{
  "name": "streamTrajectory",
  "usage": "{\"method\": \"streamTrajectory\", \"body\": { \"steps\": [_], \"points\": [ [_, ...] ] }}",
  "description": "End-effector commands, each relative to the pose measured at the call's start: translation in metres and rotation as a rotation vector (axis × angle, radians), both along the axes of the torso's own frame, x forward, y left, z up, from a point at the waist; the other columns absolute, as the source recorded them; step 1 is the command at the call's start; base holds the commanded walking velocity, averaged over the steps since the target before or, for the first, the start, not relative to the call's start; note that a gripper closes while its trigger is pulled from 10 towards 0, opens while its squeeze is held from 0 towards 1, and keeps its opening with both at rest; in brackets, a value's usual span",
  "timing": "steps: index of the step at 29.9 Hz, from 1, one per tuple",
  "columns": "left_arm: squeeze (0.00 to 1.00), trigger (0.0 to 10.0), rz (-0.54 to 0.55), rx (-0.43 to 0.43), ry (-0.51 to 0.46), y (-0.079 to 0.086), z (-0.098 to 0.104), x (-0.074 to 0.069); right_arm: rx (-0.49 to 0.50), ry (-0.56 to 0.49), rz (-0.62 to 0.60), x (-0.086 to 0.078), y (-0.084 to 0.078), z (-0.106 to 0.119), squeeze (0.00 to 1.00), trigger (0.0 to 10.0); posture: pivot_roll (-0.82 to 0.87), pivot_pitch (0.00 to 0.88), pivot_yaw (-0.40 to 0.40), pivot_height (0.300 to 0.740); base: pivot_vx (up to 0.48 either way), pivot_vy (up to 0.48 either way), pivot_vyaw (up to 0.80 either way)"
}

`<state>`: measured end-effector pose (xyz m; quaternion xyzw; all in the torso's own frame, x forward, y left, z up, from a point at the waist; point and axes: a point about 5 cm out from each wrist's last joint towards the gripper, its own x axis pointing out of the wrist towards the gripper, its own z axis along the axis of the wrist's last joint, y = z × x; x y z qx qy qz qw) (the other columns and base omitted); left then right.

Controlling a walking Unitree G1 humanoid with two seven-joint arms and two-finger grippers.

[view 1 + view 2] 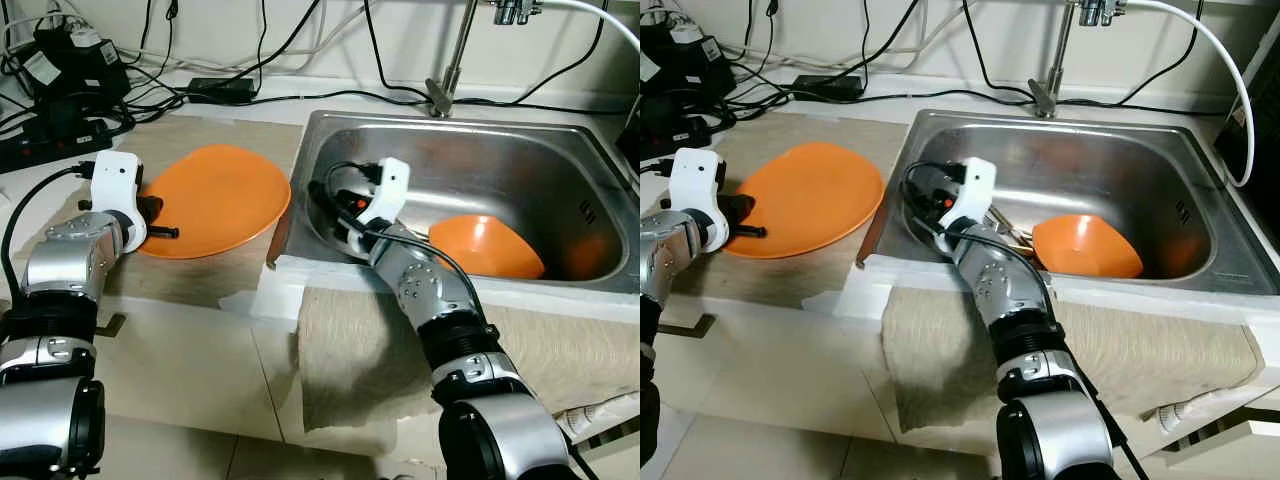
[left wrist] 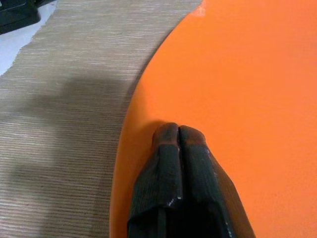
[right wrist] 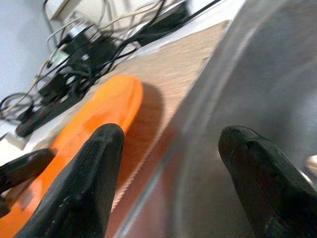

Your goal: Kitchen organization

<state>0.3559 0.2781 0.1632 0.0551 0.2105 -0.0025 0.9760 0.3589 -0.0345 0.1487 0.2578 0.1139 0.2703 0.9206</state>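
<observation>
Orange plate (image 1: 215, 197) under closed left gripper (image 2: 178, 130), right gripper (image 3: 171, 148) jaws wide inside sink (image 1: 540, 160).

A kitchen: a stainless steel sink (image 1: 560, 160) with a faucet (image 1: 452, 60) is set into a counter (image 1: 200, 280); orange plates (image 1: 215, 198) lie there; power strips and cables (image 1: 60, 100) clutter the back wall.

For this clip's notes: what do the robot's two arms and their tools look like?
Both arms are jointed silver metal segments with black joint bands and visible screws. Each wrist carries a white housing with a looping black cable. The left tool and right tool each have two long, textured black fingers with rounded tips.
</observation>
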Motion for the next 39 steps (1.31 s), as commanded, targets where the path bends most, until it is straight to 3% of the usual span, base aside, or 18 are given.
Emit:
{"method": "streamTrajectory", "body": {
  "steps": [1,17,37,38,39],
  "points": [
    [0.00,10.0,0.022,-0.025,0.133,0.003,-0.030,-0.012,0.109,-0.062,0.140,-0.012,0.059,0.030,0.00,10.0,0.09,0.000,0.002,0.740,0.000,0.000,0.00],
    [0.00,10.0,0.013,-0.026,0.124,-0.001,-0.029,-0.012,0.111,-0.063,0.246,-0.019,0.081,0.031,0.00,10.0,0.10,0.000,-0.011,0.740,0.000,0.000,0.00],
    [0.00,10.0,0.001,-0.030,0.108,-0.006,-0.025,-0.010,-0.022,-0.133,0.308,-0.019,0.090,0.027,0.00,10.0,0.10,0.000,-0.020,0.740,0.000,0.000,0.00],
    [0.00,10.0,-0.001,-0.029,0.106,-0.006,-0.025,-0.010,-0.014,-0.133,0.307,-0.018,0.090,0.027,0.00,0.0,0.10,0.000,-0.020,0.740,0.000,0.000,0.00],
    [0.00,10.0,-0.001,-0.029,0.106,-0.006,-0.025,-0.010,-0.014,-0.133,0.307,-0.018,0.090,0.027,0.00,0.0,0.10,0.000,-0.020,0.740,0.000,0.000,0.00]
  ]
}}
